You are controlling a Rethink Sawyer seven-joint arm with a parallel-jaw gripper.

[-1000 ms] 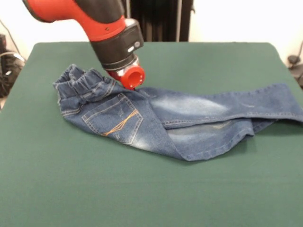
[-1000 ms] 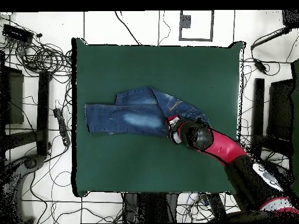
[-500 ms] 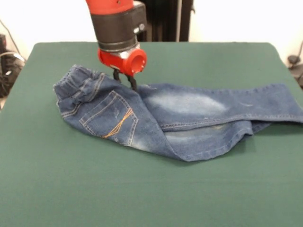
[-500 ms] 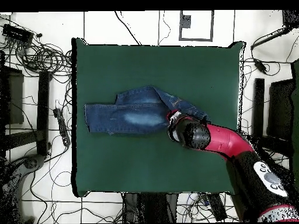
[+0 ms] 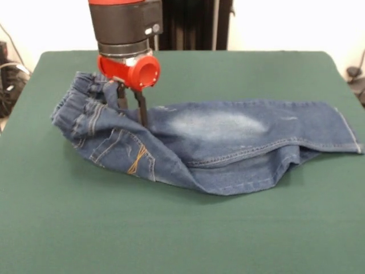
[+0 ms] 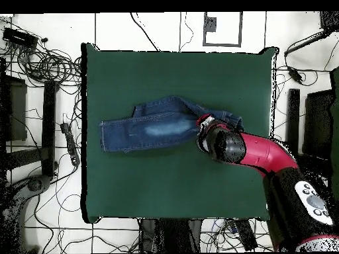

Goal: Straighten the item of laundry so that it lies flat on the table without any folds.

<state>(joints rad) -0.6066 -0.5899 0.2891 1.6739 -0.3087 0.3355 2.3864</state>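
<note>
Pinching the jeans point(image 5: 217, 142) near the waistband, the gripper point(image 5: 131, 108) lifts denim.

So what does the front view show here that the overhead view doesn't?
Only the front view shows the orange stitching on the back pocket, the bunched elastic waistband, and the gripper lifting the jeans near the waist. Only the overhead view shows the whole table outline, the arm and the cables around it. Both show the jeans folded, one leg over the other.
</note>
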